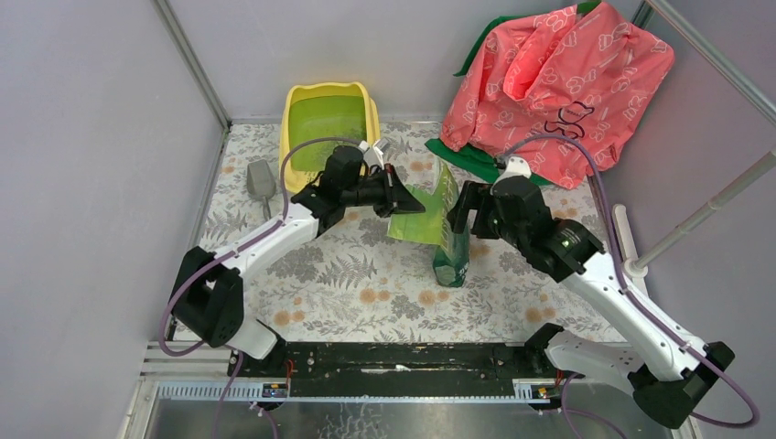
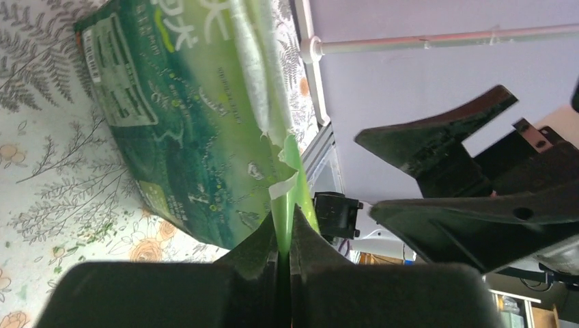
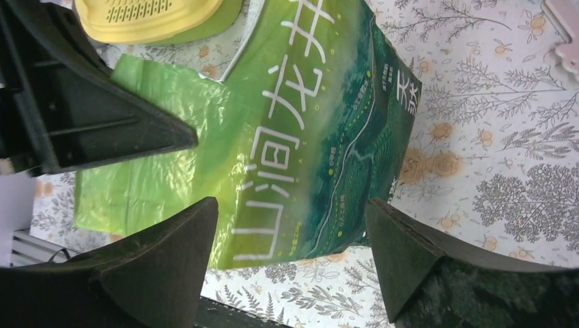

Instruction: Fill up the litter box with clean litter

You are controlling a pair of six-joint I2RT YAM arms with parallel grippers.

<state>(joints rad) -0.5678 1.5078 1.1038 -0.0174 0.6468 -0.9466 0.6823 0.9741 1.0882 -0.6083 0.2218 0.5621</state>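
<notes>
The left end effector [image 2: 284, 234] is clamped shut on a thin flap of torn green film at the top of the green bag [image 3: 321, 123]. The right end effector [image 3: 292, 208] is held with its fingers apart, close to the bag's upper part and not visibly touching it. The chief risk is judged to lie in that thin flap: if the bag is lifted or tipped by it alone, the film could tear further or slip out, and the bag could drop onto the table [image 1: 366, 283]. Spillage short of the target is also likely if the bag is tilted where it stands, since the litter box [image 1: 289, 137] lies at the far side of the table, behind the left arm and apart from the bag. A late or off-centre grasp by the right end effector could push the bag over. As for containers, the litter box shows a smooth green inside, and no granules can be made out in it. The clean litter is presumed to be inside the bag, whose contents are hidden. A grey scoop [image 1: 260, 180] lies just beside the box, and a pink printed bag [image 1: 558, 73] is heaped in the far right corner.
</notes>
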